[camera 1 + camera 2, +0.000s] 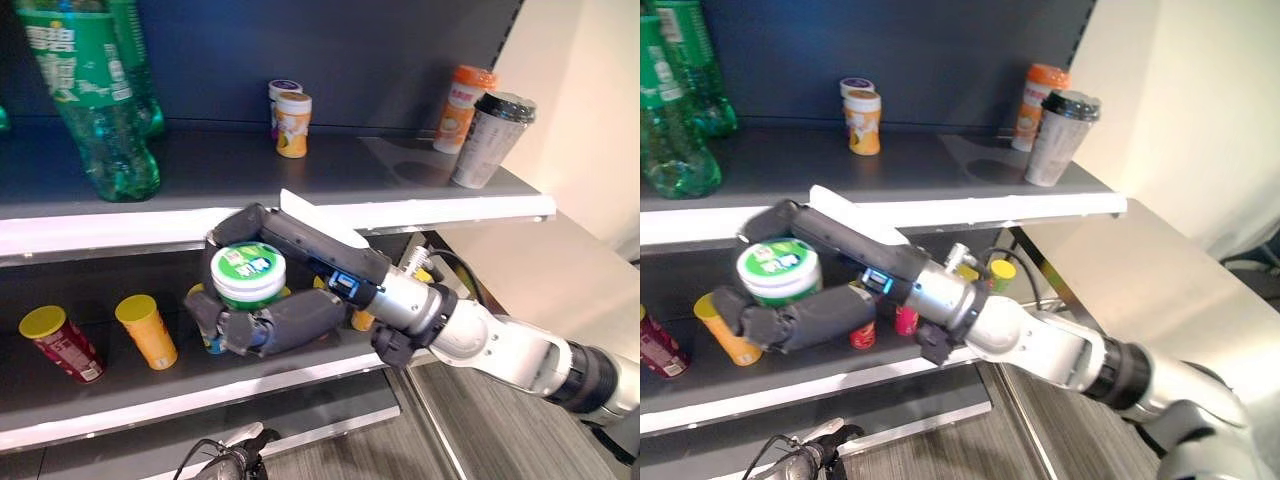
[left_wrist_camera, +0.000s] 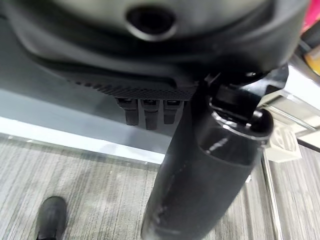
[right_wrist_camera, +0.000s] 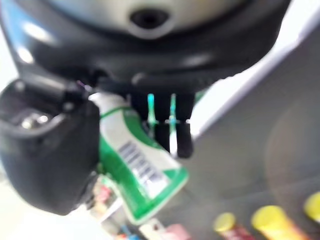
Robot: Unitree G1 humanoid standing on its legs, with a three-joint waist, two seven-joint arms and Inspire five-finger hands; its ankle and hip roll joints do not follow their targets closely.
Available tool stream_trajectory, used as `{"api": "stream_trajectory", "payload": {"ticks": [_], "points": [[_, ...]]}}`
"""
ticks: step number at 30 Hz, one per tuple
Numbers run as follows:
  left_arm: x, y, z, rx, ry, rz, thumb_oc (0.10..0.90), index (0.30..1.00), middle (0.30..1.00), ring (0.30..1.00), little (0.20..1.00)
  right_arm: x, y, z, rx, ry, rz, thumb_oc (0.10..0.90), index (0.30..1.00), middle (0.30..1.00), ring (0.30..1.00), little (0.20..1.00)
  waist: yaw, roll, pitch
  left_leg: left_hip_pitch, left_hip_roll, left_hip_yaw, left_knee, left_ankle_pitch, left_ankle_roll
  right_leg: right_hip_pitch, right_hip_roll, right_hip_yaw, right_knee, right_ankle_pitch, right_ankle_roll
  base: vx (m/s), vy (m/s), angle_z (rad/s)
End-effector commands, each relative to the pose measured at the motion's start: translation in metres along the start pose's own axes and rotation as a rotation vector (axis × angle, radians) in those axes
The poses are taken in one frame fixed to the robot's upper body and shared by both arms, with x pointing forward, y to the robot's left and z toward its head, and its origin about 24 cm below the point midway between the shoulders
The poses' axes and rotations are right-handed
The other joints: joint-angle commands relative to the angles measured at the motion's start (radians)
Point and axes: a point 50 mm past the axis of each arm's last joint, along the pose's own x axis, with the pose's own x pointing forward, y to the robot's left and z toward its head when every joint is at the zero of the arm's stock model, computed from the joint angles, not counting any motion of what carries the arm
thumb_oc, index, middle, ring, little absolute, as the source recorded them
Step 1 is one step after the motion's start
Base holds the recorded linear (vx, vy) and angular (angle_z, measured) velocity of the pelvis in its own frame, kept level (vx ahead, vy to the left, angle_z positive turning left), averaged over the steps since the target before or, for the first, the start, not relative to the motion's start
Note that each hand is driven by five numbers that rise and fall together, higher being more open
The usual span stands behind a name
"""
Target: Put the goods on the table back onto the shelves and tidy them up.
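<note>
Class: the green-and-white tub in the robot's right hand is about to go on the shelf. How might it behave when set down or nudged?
The green-and-white tub, taller than wide, probably stands steadily. On its round side it would likely roll. The right hand wraps it whole, suggesting lightness.

A shop aisle: grey metal shelves stocked with green soda bottles, drink cups and snack canisters

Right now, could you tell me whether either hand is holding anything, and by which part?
The right hand holds a green-and-white tub by its side wall, fingers curled round it below the lid.
</note>
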Motion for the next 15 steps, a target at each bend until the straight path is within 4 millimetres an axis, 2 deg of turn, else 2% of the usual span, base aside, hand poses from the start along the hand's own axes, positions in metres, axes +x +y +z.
{"api": "stream_trajectory", "payload": {"ticks": [1, 4, 6, 7, 11, 12, 15], "points": [[0.008, 0.016, 0.027, 0.0, -0.073, 0.044, 0.8, 0.9, 0.9, 0.9, 0.9, 0.017, -0.026, 0.01, -0.059, -0.037, -0.111, 0.4, 0.3, 0.3, 0.3, 0.3, 0.014, 0.012, 0.007, 0.054, -0.041, -0.04, 0.006, -0.13, 0.052, 0.004, -0.053, 0.027, -0.057, 0.183, -0.008, 0.02, -0.012, 0.1], [0.008, 0.018, 0.026, 0.005, -0.069, 0.051, 0.8, 0.9, 0.9, 0.9, 0.9, 0.028, -0.032, 0.002, -0.049, -0.011, -0.138, 0.4, 0.3, 0.3, 0.3, 0.3, 0.019, 0.014, 0.007, 0.054, -0.043, -0.045, 0.006, -0.129, 0.051, 0.006, -0.052, 0.028, -0.055, 0.182, -0.009, 0.02, -0.012, 0.04], [0.007, 0.016, 0.022, 0.033, -0.054, 0.04, 0.8, 0.9, 0.9, 0.9, 0.9, 0.028, -0.037, -0.006, -0.042, 0.03, -0.156, 0.4, 0.3, 0.3, 0.3, 0.3, 0.022, 0.017, 0.006, 0.053, -0.045, -0.049, 0.006, -0.13, 0.051, 0.009, -0.053, 0.025, -0.057, 0.182, -0.009, 0.02, -0.005, 0.01], [0.009, 0.017, 0.033, 0.041, -0.085, 0.039, 0.8, 0.9, 0.9, 0.9, 0.9, 0.031, -0.034, -0.002, -0.037, 0.008, -0.144, 0.4, 0.3, 0.3, 0.3, 0.3, 0.02, 0.015, 0.005, 0.055, -0.047, -0.049, 0.006, -0.129, 0.051, 0.011, -0.053, 0.023, -0.058, 0.184, -0.009, 0.0, 0.0, 0.0], [0.008, 0.004, 0.029, 0.038, -0.067, 0.01, 0.8, 0.9, 0.9, 0.9, 0.9, 0.029, -0.058, -0.006, -0.078, 0.05, -0.219, 0.4, 0.3, 0.3, 0.3, 0.3, 0.02, 0.005, 0.0, 0.055, -0.048, -0.052, 0.006, -0.13, 0.049, 0.016, -0.05, 0.018, -0.057, 0.177, -0.008, 0.0, -0.011, 0.0], [0.007, -0.002, 0.023, 0.035, -0.045, -0.008, 0.8, 0.9, 0.9, 0.9, 0.9, 0.032, -0.072, -0.005, -0.121, 0.062, -0.252, 0.4, 0.3, 0.3, 0.3, 0.3, 0.02, -0.002, -0.004, 0.055, -0.047, -0.053, 0.006, -0.131, 0.048, 0.016, -0.048, 0.019, -0.051, 0.172, -0.011, -0.01, -0.038, 0.01], [0.007, 0.001, 0.023, 0.039, -0.04, -0.003, 0.8, 0.9, 0.9, 0.9, 0.9, 0.039, -0.08, 0.0, -0.171, 0.051, -0.277, 0.4, 0.3, 0.3, 0.3, 0.3, 0.02, -0.001, -0.003, 0.054, -0.046, -0.053, 0.006, -0.13, 0.049, 0.015, -0.045, 0.02, -0.049, 0.169, -0.013, 0.0, -0.012, 0.0]]}}
